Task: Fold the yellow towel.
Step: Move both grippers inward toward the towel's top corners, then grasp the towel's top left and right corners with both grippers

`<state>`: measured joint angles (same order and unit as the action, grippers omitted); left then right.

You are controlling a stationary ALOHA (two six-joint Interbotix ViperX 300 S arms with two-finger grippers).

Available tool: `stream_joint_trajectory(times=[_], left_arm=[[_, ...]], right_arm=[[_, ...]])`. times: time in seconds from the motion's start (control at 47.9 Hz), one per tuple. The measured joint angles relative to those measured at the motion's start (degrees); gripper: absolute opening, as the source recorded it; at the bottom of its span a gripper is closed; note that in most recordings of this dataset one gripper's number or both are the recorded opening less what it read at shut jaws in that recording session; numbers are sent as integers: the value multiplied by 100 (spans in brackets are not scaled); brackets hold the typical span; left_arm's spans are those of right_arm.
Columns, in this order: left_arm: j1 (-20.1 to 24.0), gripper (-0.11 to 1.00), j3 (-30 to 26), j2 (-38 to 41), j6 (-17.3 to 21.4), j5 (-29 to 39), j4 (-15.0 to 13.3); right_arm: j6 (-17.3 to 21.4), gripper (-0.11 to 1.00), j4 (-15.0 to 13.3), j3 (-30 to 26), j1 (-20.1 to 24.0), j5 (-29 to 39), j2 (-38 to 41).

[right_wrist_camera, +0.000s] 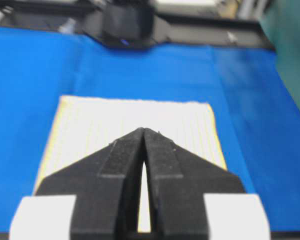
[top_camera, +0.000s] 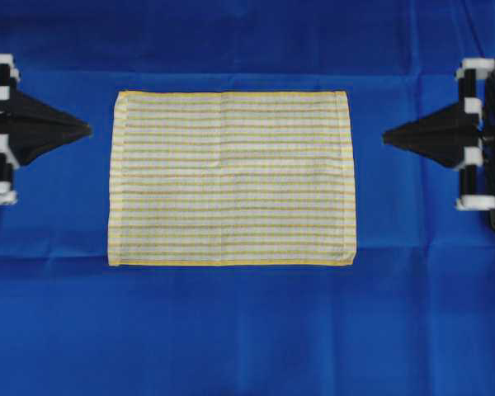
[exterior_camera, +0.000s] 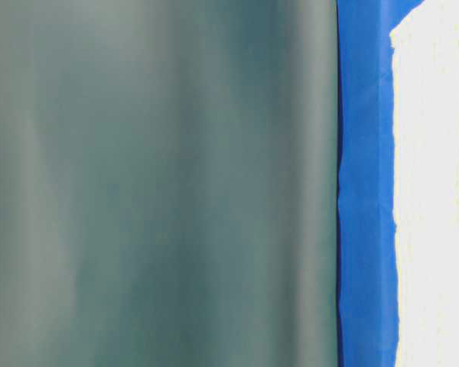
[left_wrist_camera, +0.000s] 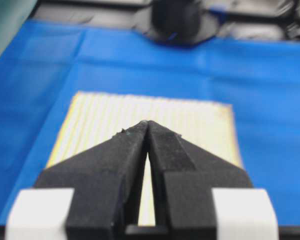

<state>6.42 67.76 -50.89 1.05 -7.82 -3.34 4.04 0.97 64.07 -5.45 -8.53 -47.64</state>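
The left gripper (top_camera: pixel 87 129) has its two black fingers pressed together at the tips and holds nothing. It hangs above the blue sheet (top_camera: pixel 247 330), apart from the cloth. Straight ahead of its tips, a short way off, the yellow towel (top_camera: pixel 231 178) lies flat and fully spread on the sheet. On the far side of the towel the right gripper (top_camera: pixel 386 136) points back toward the left one. Its fingers are also closed tip to tip, empty, and clear of the towel's near edge.

A lab bench: blue sheet (top_camera: pixel 247 330) covering it, plain green backdrop (exterior_camera: pixel 161 183).
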Motion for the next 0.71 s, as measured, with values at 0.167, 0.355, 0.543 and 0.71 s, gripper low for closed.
stream_joint_trajectory(times=[0.167, 0.355, 0.543, 0.71], left_arm=[[501, 3, 0, 492, 26, 44, -9], [1063, 48, 44, 1143, 26, 0, -9], [1512, 80, 211, 1995, 26, -519, 0], [1811, 74, 202, 2813, 26, -1020, 0]], right_arm=[[193, 9, 0, 9, -589, 202, 431], [255, 57, 0, 9, -1248, 325, 1143], [255, 71, 18, -9, -1802, 167, 2101], [255, 69, 35, -123, -2197, -229, 3050]])
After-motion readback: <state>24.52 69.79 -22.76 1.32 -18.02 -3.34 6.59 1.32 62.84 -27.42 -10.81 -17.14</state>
